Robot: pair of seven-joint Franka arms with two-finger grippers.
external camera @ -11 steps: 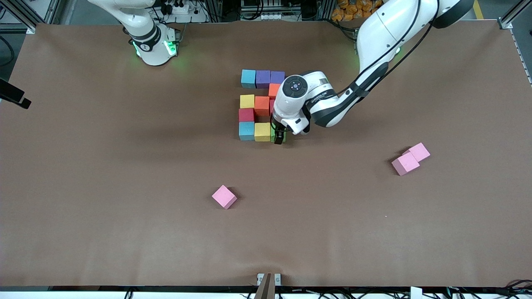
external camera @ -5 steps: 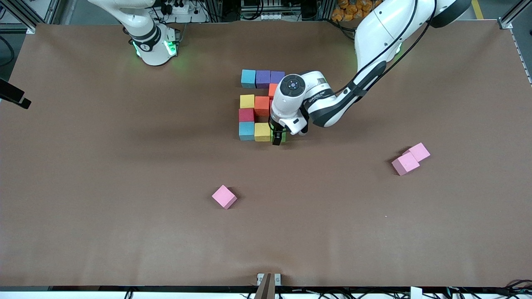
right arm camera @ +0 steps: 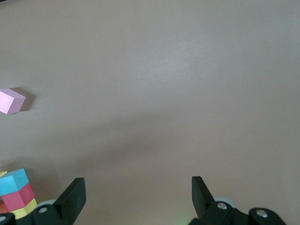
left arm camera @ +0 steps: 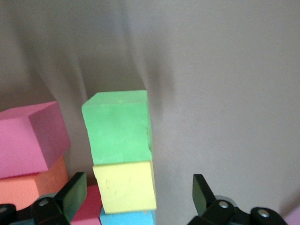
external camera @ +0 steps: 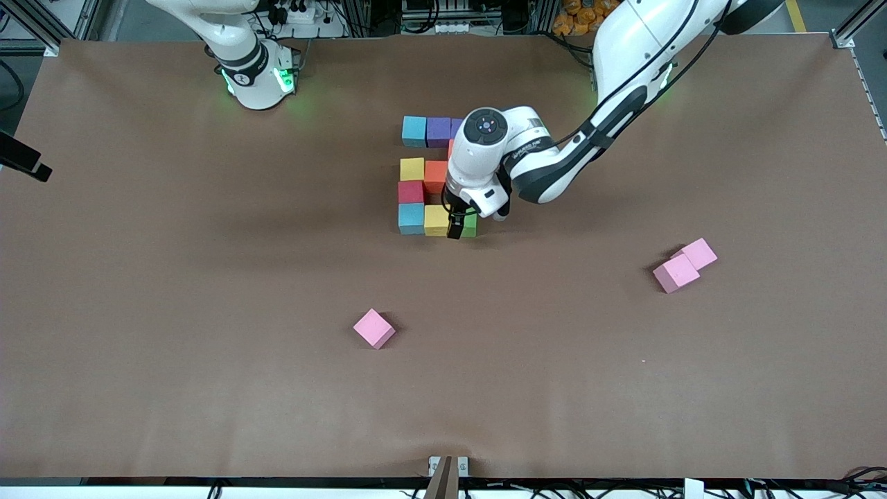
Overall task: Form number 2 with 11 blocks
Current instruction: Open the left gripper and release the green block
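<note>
Over the green block, left end effector released, right end effector spread, waiting.

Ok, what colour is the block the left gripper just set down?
Green, clearest in the left wrist view, beside a yellow block.

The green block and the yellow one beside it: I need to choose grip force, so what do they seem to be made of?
The green block looks like soft matte foam: no gloss, a faintly grainy face, slightly rounded edges and a small nick at one corner. The yellow block touching it looks the same, with shallow dents in its face. Foam is a guess from looks alone. The open left gripper hangs over them.
</note>
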